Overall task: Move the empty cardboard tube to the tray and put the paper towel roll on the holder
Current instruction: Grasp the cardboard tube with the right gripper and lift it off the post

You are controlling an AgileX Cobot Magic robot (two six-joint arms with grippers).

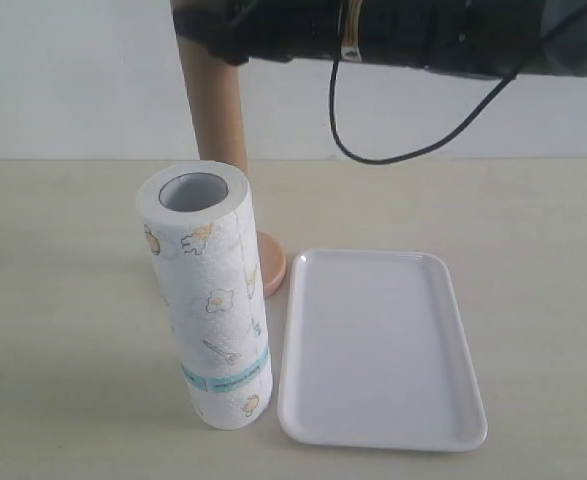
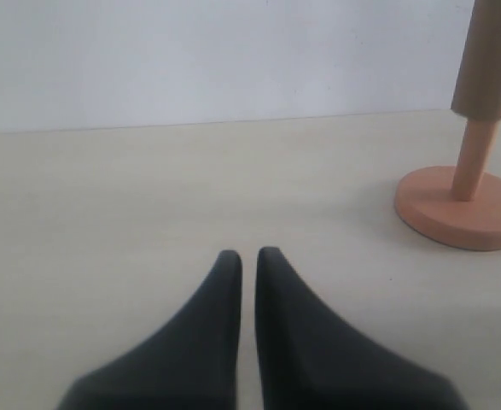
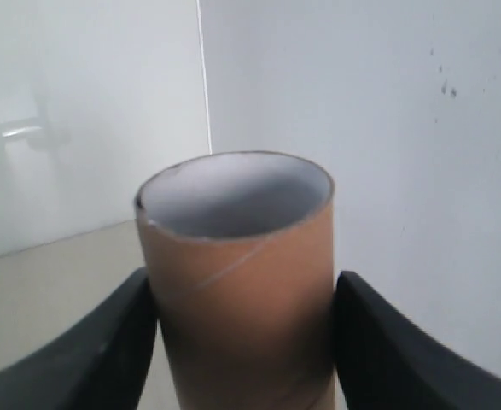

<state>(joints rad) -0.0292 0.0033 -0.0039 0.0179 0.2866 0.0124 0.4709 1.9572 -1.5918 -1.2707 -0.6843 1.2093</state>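
Note:
The brown cardboard tube (image 1: 216, 110) stands upright around the holder's pole, raised off the base. In the left wrist view the tube (image 2: 489, 60) ends partway up, with bare pole (image 2: 474, 162) and the round base (image 2: 459, 209) showing below it. My right gripper (image 1: 208, 35) reaches across from the right and is shut on the tube's top; its fingers (image 3: 122, 333) press both sides of the tube (image 3: 237, 282). The white printed paper towel roll (image 1: 208, 300) stands upright in front of the holder base (image 1: 273, 265). My left gripper (image 2: 249, 254) is shut and holds nothing, well above the table.
The white tray (image 1: 378, 345) lies on the table right of the roll, nothing on it. A black cable (image 1: 403, 155) hangs from the right arm above the tray's far end. A pale wall stands behind the table.

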